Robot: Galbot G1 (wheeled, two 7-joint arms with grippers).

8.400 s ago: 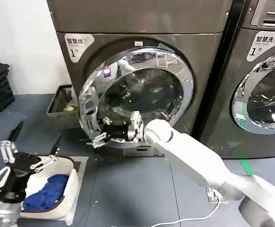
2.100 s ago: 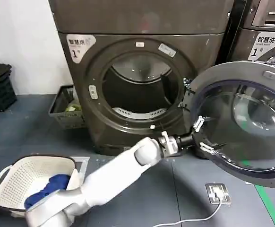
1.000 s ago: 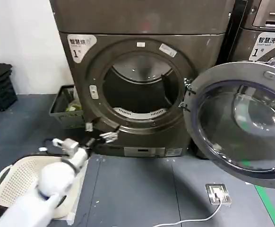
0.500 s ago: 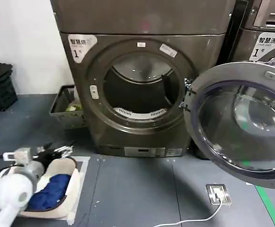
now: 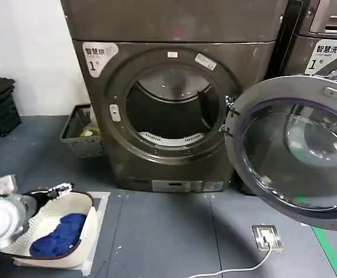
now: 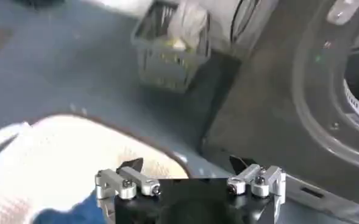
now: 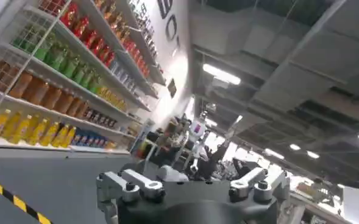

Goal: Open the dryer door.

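Observation:
The dryer (image 5: 174,29) stands with its round drum mouth (image 5: 168,110) uncovered. Its glass door (image 5: 296,150) is swung wide to the right on its hinge, in front of the neighbouring machine. My left gripper (image 5: 60,187) hovers low at the left over the laundry basket's rim, far from the door. In the left wrist view the left gripper (image 6: 186,164) is open with nothing between its fingers, and the dryer front (image 6: 325,79) lies beyond it. My right gripper (image 7: 188,164) points up toward shelves and ceiling lights, open and holding nothing.
A white laundry basket (image 5: 87,215) holding blue cloth (image 5: 61,234) sits on the floor at the lower left. A grey wire crate (image 5: 79,130) stands beside the dryer. A second machine (image 5: 325,40) is at the right. A floor socket with a white cable (image 5: 267,236) lies under the open door.
My left arm has drawn back from the dryer front, down and left to above the basket. The door, earlier partly open then pushed wide, has stayed wide open.

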